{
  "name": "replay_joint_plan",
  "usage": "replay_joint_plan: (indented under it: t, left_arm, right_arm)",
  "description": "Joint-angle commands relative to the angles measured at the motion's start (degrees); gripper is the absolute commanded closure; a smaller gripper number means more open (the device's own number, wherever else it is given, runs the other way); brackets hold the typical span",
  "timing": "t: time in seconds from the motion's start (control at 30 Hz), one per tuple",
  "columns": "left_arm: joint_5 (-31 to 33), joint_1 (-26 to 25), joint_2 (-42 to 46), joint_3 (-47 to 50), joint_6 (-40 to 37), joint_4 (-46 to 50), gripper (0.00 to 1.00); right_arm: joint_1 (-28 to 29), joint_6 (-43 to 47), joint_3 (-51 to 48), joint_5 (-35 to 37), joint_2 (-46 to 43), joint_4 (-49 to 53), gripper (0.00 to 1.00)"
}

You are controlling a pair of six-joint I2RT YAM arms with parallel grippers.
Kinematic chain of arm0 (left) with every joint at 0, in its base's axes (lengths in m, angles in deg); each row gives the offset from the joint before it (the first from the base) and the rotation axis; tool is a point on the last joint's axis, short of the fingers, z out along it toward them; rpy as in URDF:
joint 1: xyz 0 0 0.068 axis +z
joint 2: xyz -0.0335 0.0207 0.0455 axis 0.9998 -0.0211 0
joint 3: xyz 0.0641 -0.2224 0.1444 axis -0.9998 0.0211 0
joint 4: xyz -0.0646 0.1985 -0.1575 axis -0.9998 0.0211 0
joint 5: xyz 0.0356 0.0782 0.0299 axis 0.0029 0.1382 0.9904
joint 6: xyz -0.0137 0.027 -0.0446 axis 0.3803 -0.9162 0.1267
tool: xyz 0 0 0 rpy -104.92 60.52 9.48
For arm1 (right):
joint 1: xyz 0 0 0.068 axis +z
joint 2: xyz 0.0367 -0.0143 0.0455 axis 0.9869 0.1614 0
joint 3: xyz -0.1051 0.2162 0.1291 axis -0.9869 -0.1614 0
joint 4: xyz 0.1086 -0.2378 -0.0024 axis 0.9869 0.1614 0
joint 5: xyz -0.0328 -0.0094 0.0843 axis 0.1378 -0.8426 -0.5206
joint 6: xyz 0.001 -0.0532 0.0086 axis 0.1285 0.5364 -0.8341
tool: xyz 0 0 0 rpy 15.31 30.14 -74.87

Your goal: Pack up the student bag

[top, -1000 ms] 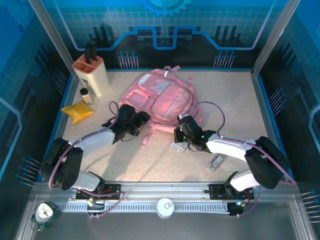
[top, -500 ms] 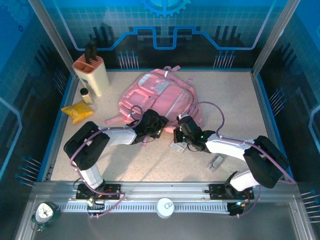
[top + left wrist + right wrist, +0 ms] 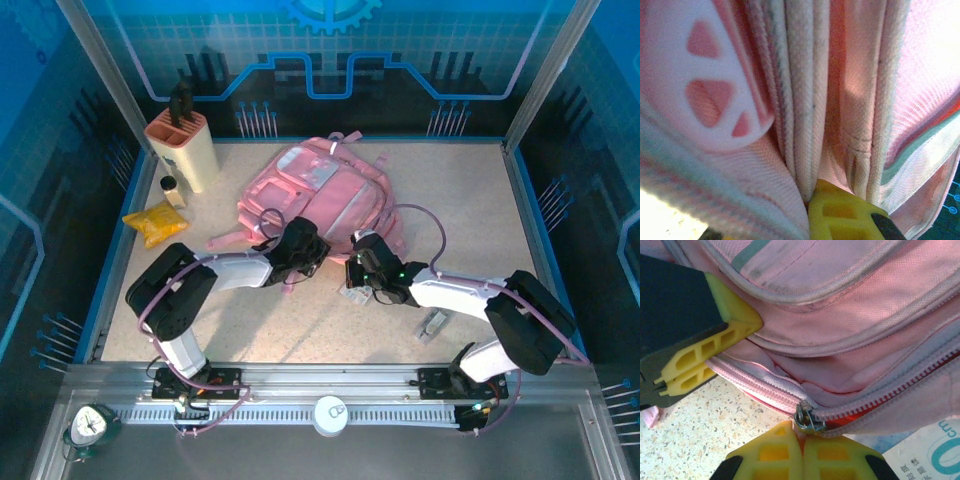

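The student bag [image 3: 320,190], a pink backpack, lies flat at the table's middle back. My left gripper [image 3: 305,250] is at the bag's near edge. It is shut on a fold of pink fabric [image 3: 805,150], which rises from beside the yellow finger [image 3: 840,212]. In the right wrist view the left gripper's fingers [image 3: 705,357] press together beside the zip. My right gripper [image 3: 358,262] is at the same edge, a little to the right. It is shut [image 3: 802,442] on the pull tab of the metal zip slider [image 3: 807,419]. The zip [image 3: 890,390] is open to the slider's right.
A knife block [image 3: 183,148], a small bottle [image 3: 172,190] and a yellow packet [image 3: 155,222] stand at the back left. A printed card [image 3: 355,293] lies under the right gripper, and a small grey item [image 3: 433,325] sits near the right arm. A pink strap [image 3: 225,240] trails left.
My left arm has swung right along the bag's near edge, and its jaws have closed on the fabric. The right gripper has stayed on the zip pull.
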Motion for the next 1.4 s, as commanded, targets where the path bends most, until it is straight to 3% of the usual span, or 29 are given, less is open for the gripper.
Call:
replay_joint_plan:
  t: [0.0,0.5,0.8,0.9,0.97,1.07,1.2,1.37]
  left_arm:
    - [4.9,3.7,4.5,-0.4,-6.0,4.2,1.00]
    - [-2.9,14.9,9.4,-2.6,-18.3,12.8,1.00]
    - [-6.2,13.2,10.6,-3.5,-17.2,10.1,1.00]
    - [-4.8,10.9,11.3,-3.7,-17.6,10.7,1.00]
    - [-3.4,9.0,11.6,-3.3,-17.3,10.3,1.00]
    - [-3.3,7.3,10.9,-2.9,-16.2,8.1,1.00]
    - [-2.4,6.1,10.9,-2.6,-15.2,7.7,1.00]
    - [-1.9,5.2,11.6,-1.0,-13.5,4.7,1.00]
  right_arm:
    - [-0.3,0.1,-0.8,5.6,-2.9,5.8,1.00]
    - [-7.2,2.9,-1.5,4.1,-10.8,14.2,1.00]
    - [-4.0,5.2,5.2,-7.5,-8.9,16.1,1.00]
    - [-2.6,3.0,9.5,-10.4,-6.6,17.7,0.73]
    - [-1.0,2.6,13.4,-7.4,-4.6,19.4,0.61]
    - [-0.5,2.7,16.7,-8.6,-1.5,18.5,0.46]
    - [1.7,5.5,22.2,-4.7,2.1,20.8,0.35]
    - [2.1,7.5,27.0,-0.1,8.9,23.5,0.35]
